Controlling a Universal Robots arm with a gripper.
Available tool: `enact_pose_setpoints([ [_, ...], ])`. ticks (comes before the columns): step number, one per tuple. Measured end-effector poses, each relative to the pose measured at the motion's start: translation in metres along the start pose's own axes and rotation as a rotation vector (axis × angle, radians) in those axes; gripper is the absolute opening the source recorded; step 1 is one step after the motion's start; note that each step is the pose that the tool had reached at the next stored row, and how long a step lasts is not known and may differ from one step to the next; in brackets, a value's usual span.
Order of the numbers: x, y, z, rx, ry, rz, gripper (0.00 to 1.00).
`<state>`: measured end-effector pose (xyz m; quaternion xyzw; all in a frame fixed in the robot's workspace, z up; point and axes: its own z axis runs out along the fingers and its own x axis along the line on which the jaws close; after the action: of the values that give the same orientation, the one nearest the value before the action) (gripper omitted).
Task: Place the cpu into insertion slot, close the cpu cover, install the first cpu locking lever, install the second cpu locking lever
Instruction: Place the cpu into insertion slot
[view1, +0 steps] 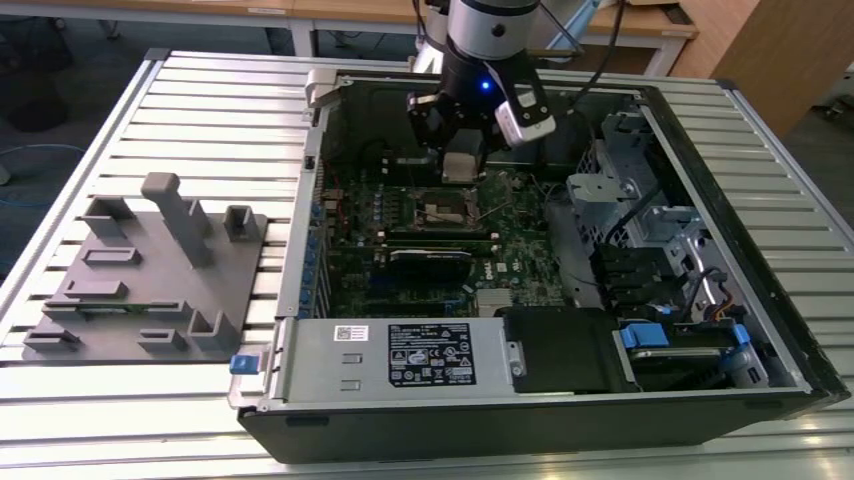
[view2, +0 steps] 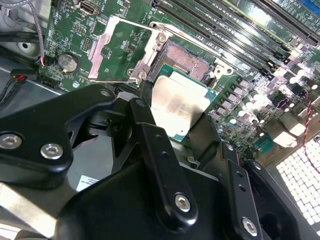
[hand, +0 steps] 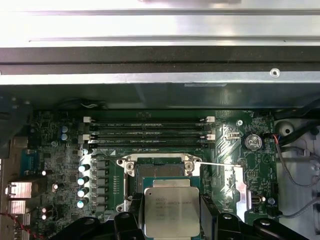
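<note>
My gripper (view1: 461, 170) hangs inside the open computer case, shut on the cpu (view1: 461, 163), a flat square chip with a silvery top. In both wrist views the cpu (view2: 179, 107) (hand: 171, 212) sits between the black fingers (view2: 146, 117). It is held just above and to one side of the insertion slot (view2: 187, 59) (hand: 160, 169) (view1: 447, 212), apart from it. The slot's dark centre is bare. The cpu cover (view2: 117, 50), a silver frame, stands swung open beside the slot. A thin metal lever (hand: 216, 164) sticks out from the slot's corner.
The green motherboard (view1: 521, 255) lies in the case (view1: 747, 250), with long memory slots (hand: 150, 131) beside the socket and a black block (view1: 430, 263) in front. A power supply (view1: 400, 355) and drive cage (view1: 641, 225) flank it. A grey fixture plate (view1: 147, 280) lies at the exterior view's left.
</note>
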<state>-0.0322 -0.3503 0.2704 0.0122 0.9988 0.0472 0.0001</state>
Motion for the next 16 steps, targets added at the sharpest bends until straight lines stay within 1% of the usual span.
enact_pose_setpoints([
  [5, 0.0000, -0.0002, 0.0016, 0.0002, 0.0001, 0.000, 0.54],
  [16, 0.0002, -0.0002, 0.0025, 0.0001, -0.0005, 0.000, 0.54],
])
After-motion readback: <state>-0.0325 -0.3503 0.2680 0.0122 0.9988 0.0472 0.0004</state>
